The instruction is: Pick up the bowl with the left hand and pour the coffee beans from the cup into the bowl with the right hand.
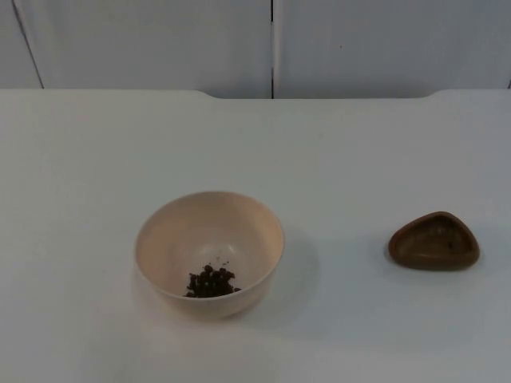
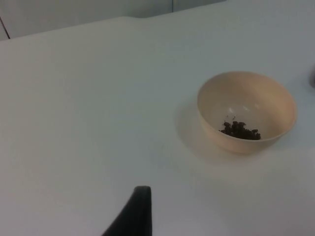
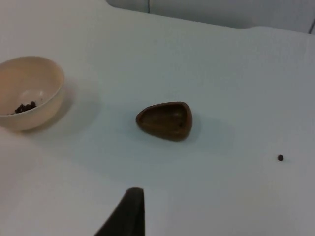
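A cream bowl (image 1: 209, 251) stands upright on the white table, left of centre, with a small heap of dark coffee beans (image 1: 211, 282) at its near inner side. The brown, rounded-triangular cup (image 1: 434, 241) rests on the table to the right and looks empty. From the left wrist, the bowl (image 2: 246, 110) and its beans (image 2: 240, 130) lie some way ahead of my left gripper (image 2: 134, 216), which is clear of it. My right gripper (image 3: 127, 216) hangs back from the cup (image 3: 165, 120), not touching it, with the bowl (image 3: 28, 91) off to one side.
One stray coffee bean (image 3: 280, 158) lies on the table to the right of the cup. The table (image 1: 335, 159) ends at a grey partition wall (image 1: 160, 40) at the back.
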`<state>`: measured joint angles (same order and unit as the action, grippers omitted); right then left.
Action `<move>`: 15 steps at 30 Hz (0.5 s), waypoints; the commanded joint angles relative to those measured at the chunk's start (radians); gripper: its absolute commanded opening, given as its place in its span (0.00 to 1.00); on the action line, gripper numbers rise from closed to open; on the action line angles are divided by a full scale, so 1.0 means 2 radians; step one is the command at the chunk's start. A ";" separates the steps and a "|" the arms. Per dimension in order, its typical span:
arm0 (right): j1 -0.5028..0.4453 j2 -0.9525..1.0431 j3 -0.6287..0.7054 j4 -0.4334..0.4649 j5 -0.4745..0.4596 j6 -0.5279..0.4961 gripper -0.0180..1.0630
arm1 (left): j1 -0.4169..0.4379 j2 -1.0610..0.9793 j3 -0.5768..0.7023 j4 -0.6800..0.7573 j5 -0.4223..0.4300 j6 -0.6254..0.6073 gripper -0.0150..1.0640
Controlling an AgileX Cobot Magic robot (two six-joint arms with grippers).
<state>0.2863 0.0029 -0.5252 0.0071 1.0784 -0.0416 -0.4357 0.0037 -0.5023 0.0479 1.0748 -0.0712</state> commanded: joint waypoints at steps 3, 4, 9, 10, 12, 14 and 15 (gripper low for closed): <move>-0.043 -0.001 0.005 0.001 0.000 0.001 0.99 | -0.003 -0.002 0.002 -0.003 0.000 -0.005 0.99; -0.043 -0.001 0.005 0.001 0.000 0.001 0.99 | -0.003 -0.002 0.002 -0.003 0.000 -0.005 0.99; -0.091 -0.001 0.005 0.001 0.000 0.001 0.99 | -0.003 -0.002 0.002 -0.003 0.000 -0.005 0.99; -0.091 -0.001 0.005 0.001 0.000 0.001 0.99 | -0.003 -0.002 0.002 -0.003 0.000 -0.005 0.99; -0.102 -0.001 0.005 0.001 0.000 0.001 0.99 | -0.003 -0.002 0.002 -0.003 0.000 -0.005 0.99; -0.106 -0.001 0.005 0.001 0.000 0.001 0.99 | -0.003 -0.002 0.002 -0.003 0.000 -0.005 0.99; -0.106 -0.001 0.005 0.001 0.000 0.001 0.99 | -0.003 -0.002 0.002 -0.003 0.000 -0.005 0.99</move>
<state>0.0834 0.0029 -0.5252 0.0071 1.0784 -0.0416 -0.4357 0.0037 -0.5023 0.0479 1.0748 -0.0732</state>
